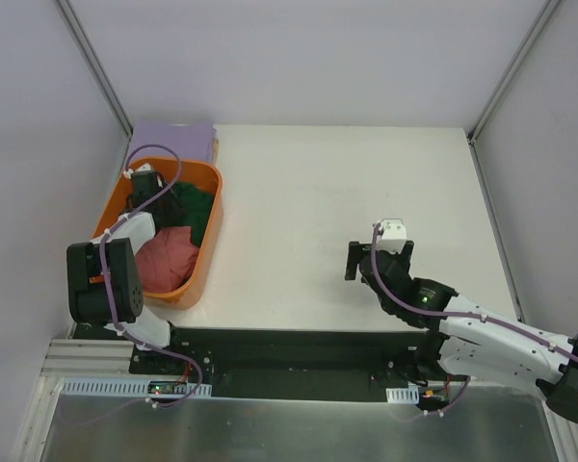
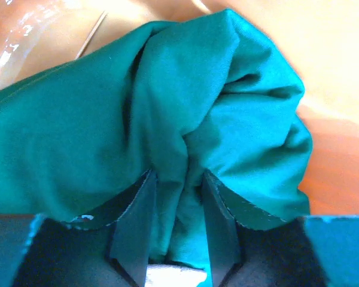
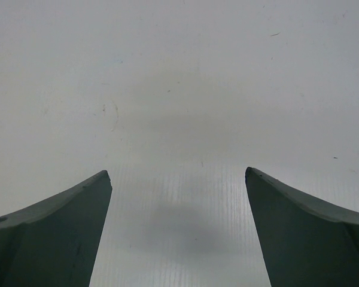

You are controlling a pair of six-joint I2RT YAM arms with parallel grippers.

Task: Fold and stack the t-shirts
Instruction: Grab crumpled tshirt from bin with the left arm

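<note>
Left arm [image 1: 125, 236]: reached forward and down into the orange basket [image 1: 213, 223].
Left gripper [image 2: 178, 176]: fingers pinched on a fold of the dark green t-shirt [image 2: 102, 119].
Pinkish-red t-shirt [image 1: 170, 262]: crumpled at the basket's near end, partly hidden by the arm.
Lavender t-shirt [image 1: 171, 141]: lay flat behind the basket, its near edge hidden by the rim.
Right gripper [image 3: 178, 174]: jaws wide apart, empty, over the bare table [image 1: 318, 183].

Overhead looks down – 2 wrist views close on shirt [image 2: 107, 119], table [image 3: 179, 72]
</note>
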